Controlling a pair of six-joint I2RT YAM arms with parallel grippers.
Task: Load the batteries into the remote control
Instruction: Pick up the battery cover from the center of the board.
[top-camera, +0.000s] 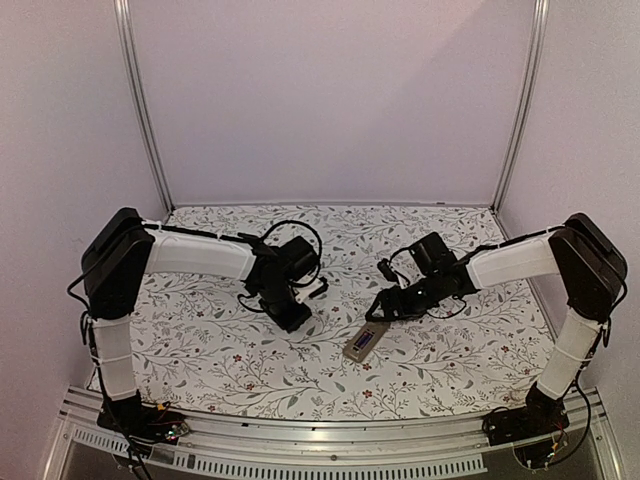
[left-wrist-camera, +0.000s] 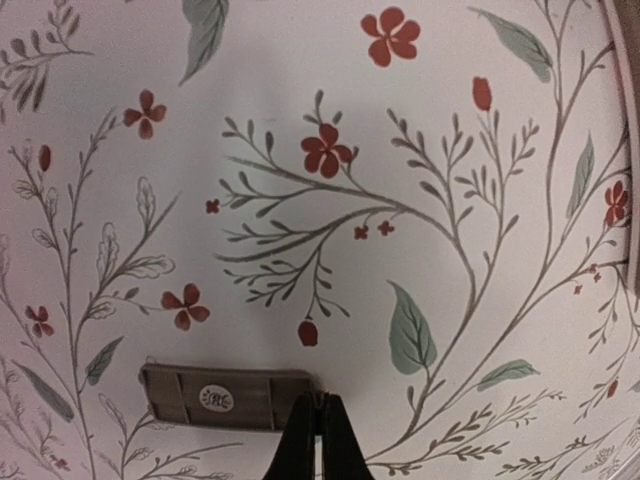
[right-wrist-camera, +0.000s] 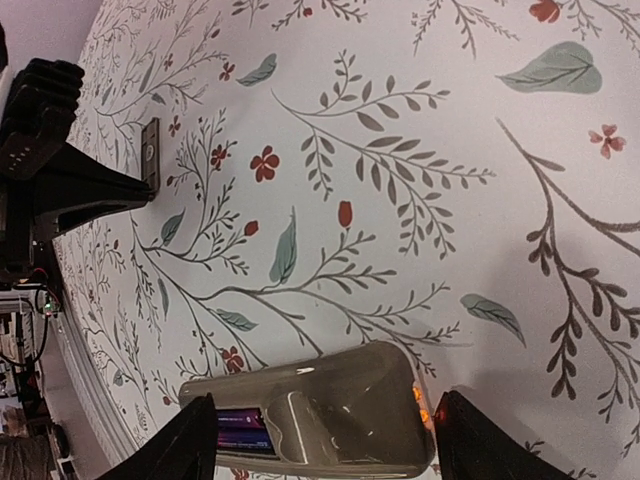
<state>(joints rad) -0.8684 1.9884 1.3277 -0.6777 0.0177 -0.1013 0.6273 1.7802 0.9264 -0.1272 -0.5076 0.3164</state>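
Two end effectors: the left end effector (left-wrist-camera: 318, 415) is clenched, tips against the grey cover (left-wrist-camera: 215, 397); the right end effector (right-wrist-camera: 325, 412) gapes astride the remote control (right-wrist-camera: 345, 385). Floral tabletop (top-camera: 230, 350), pale walls (top-camera: 330, 100).

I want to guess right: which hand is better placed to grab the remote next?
Probably right. The right hand is open and straddles the remote control, a finger on each side. The left hand is shut, away at the grey cover.
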